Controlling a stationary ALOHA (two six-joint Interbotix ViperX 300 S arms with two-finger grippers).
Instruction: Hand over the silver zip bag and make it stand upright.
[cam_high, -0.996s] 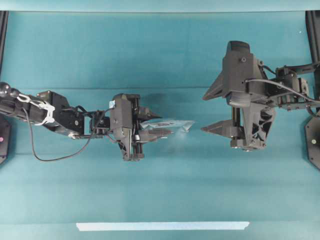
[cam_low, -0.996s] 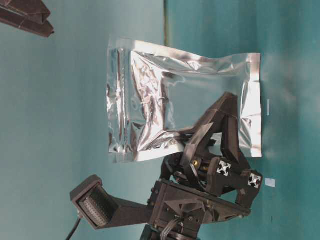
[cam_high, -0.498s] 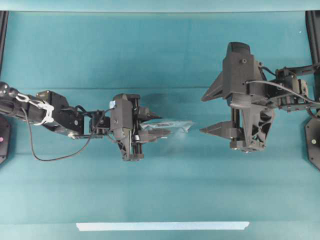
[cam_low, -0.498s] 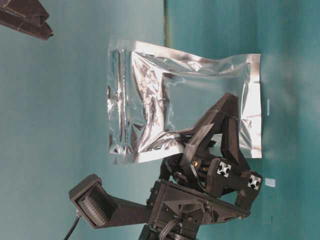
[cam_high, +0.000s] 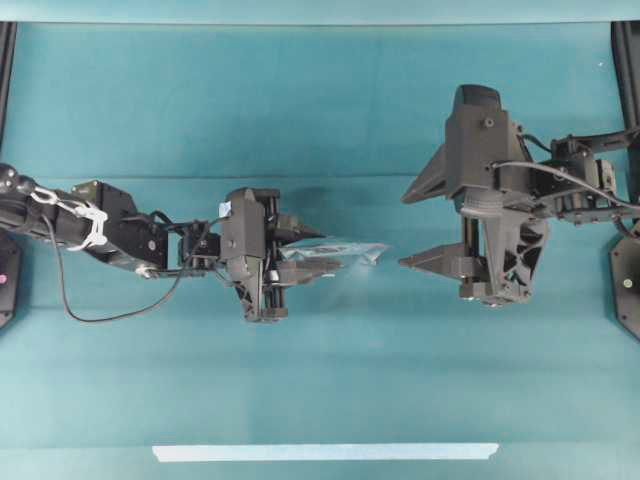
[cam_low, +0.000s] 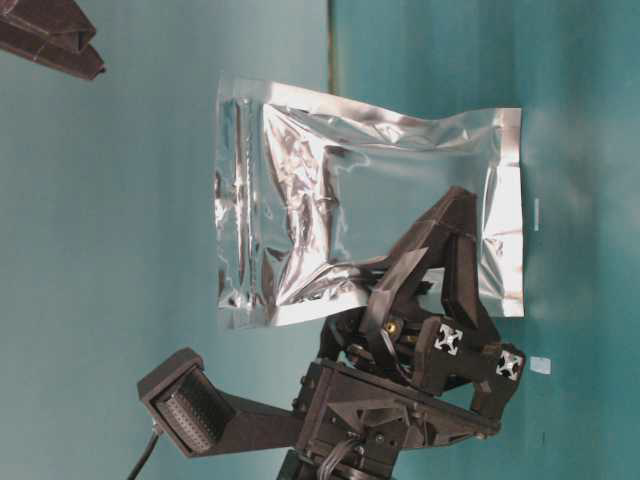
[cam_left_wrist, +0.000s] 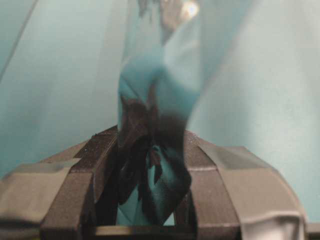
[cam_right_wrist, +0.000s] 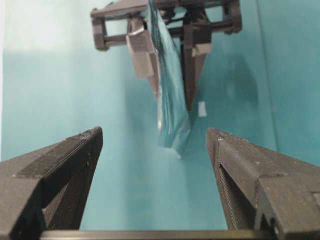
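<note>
Here the left gripper (cam_high: 308, 248) clamps the silver zip bag (cam_high: 345, 248) aloft — right gripper (cam_high: 420, 225) facing it, jaws wide, empty.

Left tool (cam_right_wrist: 167, 70) pinches the silver zip bag (cam_right_wrist: 172, 107) beyond spread fingers (cam_right_wrist: 65, 165).

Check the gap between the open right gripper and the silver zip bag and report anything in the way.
Nothing visible stands in the way. The right gripper is open and faces the free end of the silver zip bag, with only bare teal table below the gap. The left gripper holds the bag's far end.
</note>
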